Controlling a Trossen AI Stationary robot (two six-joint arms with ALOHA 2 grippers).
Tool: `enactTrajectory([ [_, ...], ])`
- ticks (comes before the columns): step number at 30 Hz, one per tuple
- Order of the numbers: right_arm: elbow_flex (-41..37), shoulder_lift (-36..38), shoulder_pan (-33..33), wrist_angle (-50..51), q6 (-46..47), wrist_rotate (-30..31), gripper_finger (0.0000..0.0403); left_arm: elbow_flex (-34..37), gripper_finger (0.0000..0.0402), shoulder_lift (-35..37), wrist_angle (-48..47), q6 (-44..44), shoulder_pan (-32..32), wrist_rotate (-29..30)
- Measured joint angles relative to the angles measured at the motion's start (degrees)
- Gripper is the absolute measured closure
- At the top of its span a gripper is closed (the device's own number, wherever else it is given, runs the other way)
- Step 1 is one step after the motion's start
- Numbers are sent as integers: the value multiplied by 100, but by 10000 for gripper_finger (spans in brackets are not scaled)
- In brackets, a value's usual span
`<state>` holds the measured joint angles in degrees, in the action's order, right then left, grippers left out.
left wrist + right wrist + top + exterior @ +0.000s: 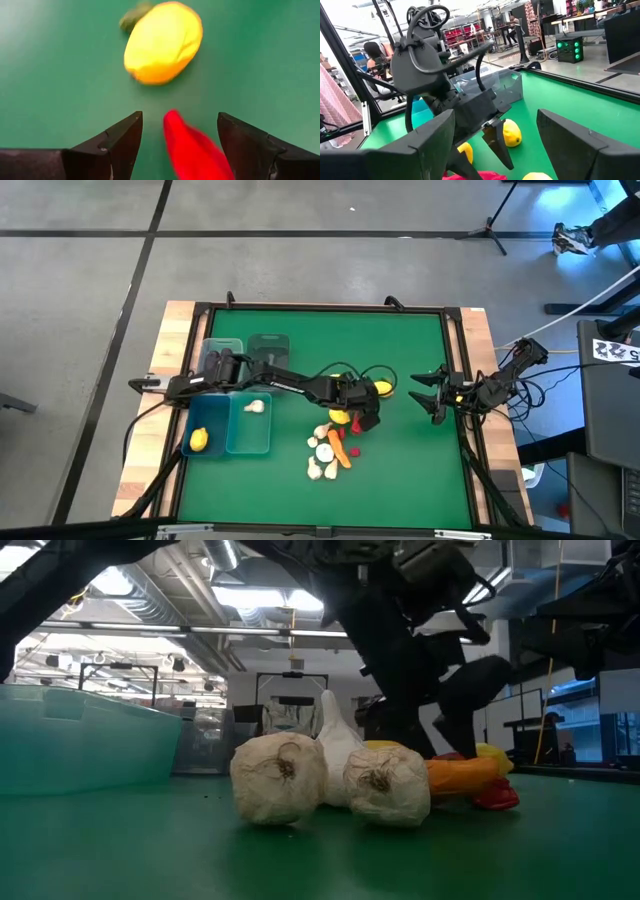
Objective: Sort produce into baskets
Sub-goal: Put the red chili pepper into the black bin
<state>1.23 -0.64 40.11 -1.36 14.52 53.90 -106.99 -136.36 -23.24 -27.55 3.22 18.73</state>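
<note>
Red pepper (192, 147) is lying on the desk (400, 480) at the top of the produce pile, sitting between the left gripper (177, 142) fingers, which are standing apart around it and not yet clamping. My read: it's lining up for a pick. A lemon (162, 42) is resting just beyond. Garlic (280, 778) and carrot (337, 448) are waiting in the pile. Baskets (248, 425) are sitting on the left, one lemon and one garlic already in. Left arm is stretching far across mid-desk, wrist pitching down. Right gripper (432, 394) is hovering near the right edge, fingers apart, empty.
</note>
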Motion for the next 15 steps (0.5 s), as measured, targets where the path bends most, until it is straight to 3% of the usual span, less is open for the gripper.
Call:
enactTrajectory([
  [10,0,0,1,-11,9,1,123,-8,153,-227,-4,-136,4,-141],
  [15,0,0,0,-12,15,3,123,-8,197,-240,-37,-98,0,-197],
])
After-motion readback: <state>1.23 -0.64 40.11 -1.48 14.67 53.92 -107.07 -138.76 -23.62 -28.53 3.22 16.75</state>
